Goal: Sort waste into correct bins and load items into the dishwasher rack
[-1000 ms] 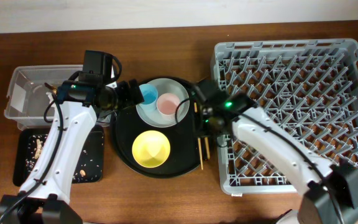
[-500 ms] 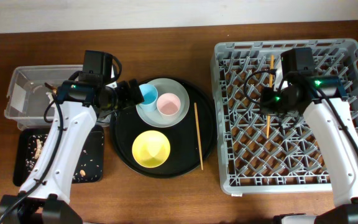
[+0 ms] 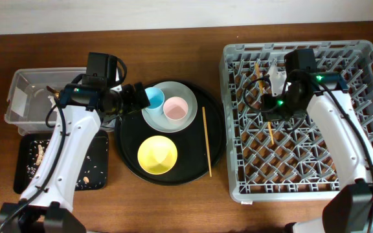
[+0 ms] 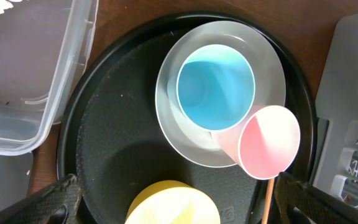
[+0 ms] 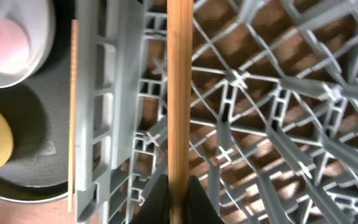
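Above the grey rack (image 3: 368,188): right gripper (image 3: 276,105) clamped tight on one wooden chopstick (image 3: 269,133), both fingers pinching the stick, with its ends showing on either side of the wrist from overhead. Hangs slightly tilted over the pegs in the rack's left half, inside the left wall and well clear of the far and near rims. Cannot tell whether it touches the pegs. Open peg grid across the rack's right half and near side.

Just left of the rack, on the round black tray (image 3: 125,145): second chopstick (image 3: 206,142) lying flat near the tray's right edge, apart from the dishes. Toward the tray's far side, a pale plate (image 3: 153,118) carrying a blue cup (image 3: 154,97) and a pink cup (image 3: 175,108) close together. Nearer the front edge, a yellow bowl (image 3: 157,155), apart from the plate, with bare tray around it.

At the tray's far-left rim: left gripper (image 3: 135,98) spread as wide as it goes, gripping nothing, hovering just beside the blue cup.

Along the left edge of the table (image 3: 173,207): clear tub (image 3: 24,81) behind the left arm and, in front of it, a shallow black tray (image 3: 28,175) strewn with crumbs (image 3: 39,152).
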